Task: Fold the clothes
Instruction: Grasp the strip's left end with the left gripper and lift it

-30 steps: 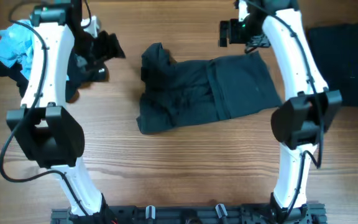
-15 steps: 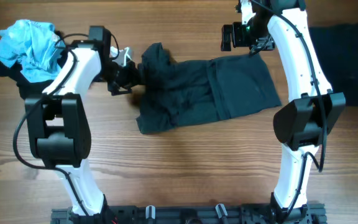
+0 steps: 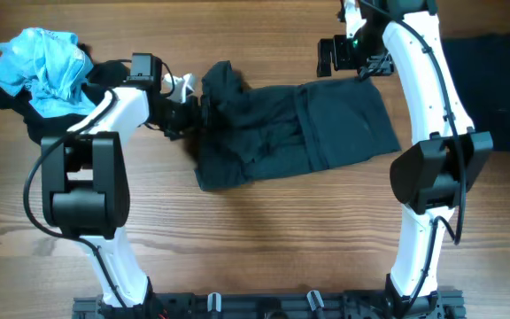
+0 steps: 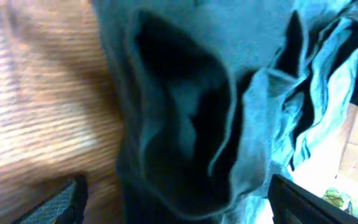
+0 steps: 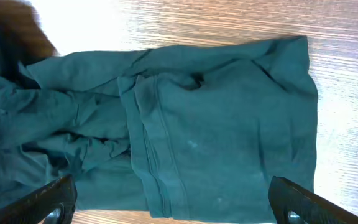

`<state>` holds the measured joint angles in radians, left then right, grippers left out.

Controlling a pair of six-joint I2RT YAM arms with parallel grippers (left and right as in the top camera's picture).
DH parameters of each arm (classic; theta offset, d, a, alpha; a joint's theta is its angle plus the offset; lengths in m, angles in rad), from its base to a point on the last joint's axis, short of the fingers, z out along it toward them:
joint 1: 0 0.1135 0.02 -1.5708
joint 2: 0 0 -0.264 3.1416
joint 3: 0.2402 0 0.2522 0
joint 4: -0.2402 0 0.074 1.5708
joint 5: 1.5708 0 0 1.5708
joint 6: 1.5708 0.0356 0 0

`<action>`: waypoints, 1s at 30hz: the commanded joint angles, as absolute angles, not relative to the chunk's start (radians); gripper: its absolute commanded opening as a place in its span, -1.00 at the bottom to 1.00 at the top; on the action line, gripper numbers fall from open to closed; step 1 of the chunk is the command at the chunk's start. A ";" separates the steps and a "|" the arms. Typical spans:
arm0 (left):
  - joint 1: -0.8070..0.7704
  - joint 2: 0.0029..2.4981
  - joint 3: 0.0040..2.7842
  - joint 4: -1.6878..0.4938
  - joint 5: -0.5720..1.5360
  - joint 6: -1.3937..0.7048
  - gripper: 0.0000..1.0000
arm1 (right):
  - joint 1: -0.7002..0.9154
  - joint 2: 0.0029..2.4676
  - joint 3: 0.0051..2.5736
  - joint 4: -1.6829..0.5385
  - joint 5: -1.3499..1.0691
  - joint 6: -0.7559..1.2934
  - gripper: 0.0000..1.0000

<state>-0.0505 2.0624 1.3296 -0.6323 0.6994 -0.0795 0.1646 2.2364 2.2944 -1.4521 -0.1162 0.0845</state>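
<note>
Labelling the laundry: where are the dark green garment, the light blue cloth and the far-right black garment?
dark green garment (image 3: 343, 124): overhead view, flat right half
light blue cloth (image 3: 42, 58): overhead view, crumpled middle
far-right black garment (image 3: 503, 89): overhead view, visible middle

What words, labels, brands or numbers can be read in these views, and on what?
No readable text in any view.
The dark green garment shows no print or tag lettering.
The blue cloth and black cloth are plain.
A small greenish object in the left wrist view is too blurred to read.
</note>
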 commanded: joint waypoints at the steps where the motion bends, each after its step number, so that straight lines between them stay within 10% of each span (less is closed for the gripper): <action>1: -0.083 2.046 1.315 -0.582 0.745 -0.060 0.84 | 0.159 2.221 2.311 -1.459 -0.136 0.078 0.99; 12: -0.188 2.065 1.309 -0.527 0.739 -0.060 0.29 | 0.158 2.221 2.311 -1.478 -0.135 0.070 0.99; 19: -0.182 2.069 1.288 -0.537 0.682 -0.084 -0.92 | 0.157 2.221 2.311 -1.485 -0.131 0.051 0.99; 30: 0.074 1.909 1.302 -0.702 0.624 -0.165 -0.92 | 0.131 2.222 2.309 -1.476 -0.129 0.055 0.99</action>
